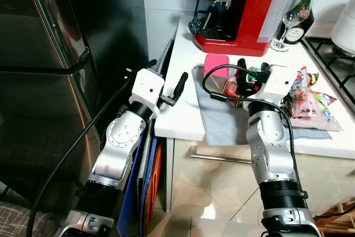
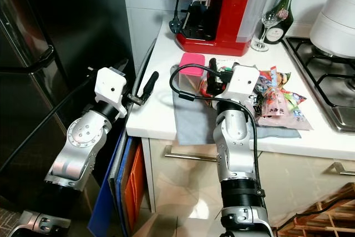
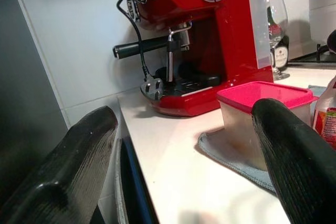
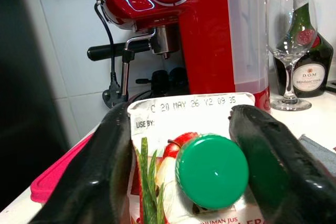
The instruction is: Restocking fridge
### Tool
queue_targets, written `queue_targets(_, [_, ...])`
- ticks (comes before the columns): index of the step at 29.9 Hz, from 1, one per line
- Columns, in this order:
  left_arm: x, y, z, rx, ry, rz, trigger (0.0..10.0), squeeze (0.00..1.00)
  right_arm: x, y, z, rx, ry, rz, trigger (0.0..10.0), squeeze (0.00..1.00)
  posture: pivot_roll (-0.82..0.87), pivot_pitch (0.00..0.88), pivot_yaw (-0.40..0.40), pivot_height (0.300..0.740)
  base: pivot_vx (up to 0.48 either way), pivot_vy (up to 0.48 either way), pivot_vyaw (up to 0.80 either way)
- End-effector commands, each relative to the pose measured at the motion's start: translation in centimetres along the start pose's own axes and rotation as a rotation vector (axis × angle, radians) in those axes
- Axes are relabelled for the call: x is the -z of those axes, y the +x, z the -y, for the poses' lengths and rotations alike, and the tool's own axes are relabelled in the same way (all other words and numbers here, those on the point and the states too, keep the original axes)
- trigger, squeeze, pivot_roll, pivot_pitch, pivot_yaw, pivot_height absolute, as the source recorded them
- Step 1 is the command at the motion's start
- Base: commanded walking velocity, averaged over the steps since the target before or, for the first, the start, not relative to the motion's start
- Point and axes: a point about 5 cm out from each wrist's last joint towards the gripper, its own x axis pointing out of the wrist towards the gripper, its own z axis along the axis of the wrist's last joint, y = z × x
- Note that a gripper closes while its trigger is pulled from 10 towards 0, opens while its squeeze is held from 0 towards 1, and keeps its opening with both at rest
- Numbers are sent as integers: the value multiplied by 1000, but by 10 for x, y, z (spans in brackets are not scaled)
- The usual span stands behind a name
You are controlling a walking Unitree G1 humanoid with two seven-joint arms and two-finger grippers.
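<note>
Both of my silver arms rise from the bottom of the head view. My right gripper (image 4: 181,145) sits over the grey cloth (image 1: 219,120) on the white counter (image 1: 180,109), its two black fingers (image 4: 92,182) pressed against either side of a juice carton (image 4: 191,124), which they hold. From the right wrist, the carton shows a green cap (image 4: 211,170), a printed use-by date along its top edge, and fruit artwork below. The carton stands just beside a pink-lidded tub (image 1: 216,64), which rests on the same cloth.

My left gripper (image 1: 165,84) hovers at the counter's left edge with fingers (image 3: 73,166) spread wide and nothing between them; one finger lies over the countertop, the other over the gap beside the fridge (image 1: 50,54). The fridge, dark and glossy, stands with both doors shut to the left of the counter.

Behind the tub stands a red espresso machine (image 1: 238,4), against the tiled wall. To its right are a wine glass (image 1: 294,15) and a dark bottle (image 1: 308,12), close together. Colourful snack packets (image 1: 310,101) lie on the cloth to the right of my right gripper. A gas hob (image 2: 327,76) occupies the counter's far right.
</note>
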Motion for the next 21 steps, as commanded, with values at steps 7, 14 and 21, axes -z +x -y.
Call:
queue_targets(7, [-2,0,3,11,28,8,10000,0,39,-12,3,10,27,-204,0,0,-33,0,10,740,0,0,0])
queue_targets(14, [-2,1,5,16,27,9,10000,0,32,-10,10,34,-13,-163,0,0,-38,0,10,740,0,0,0])
queue_targets(21, [-2,3,7,23,27,11,10000,0,4,9,20,56,-72,-34,0,0,-43,0,14,740,0,0,0])
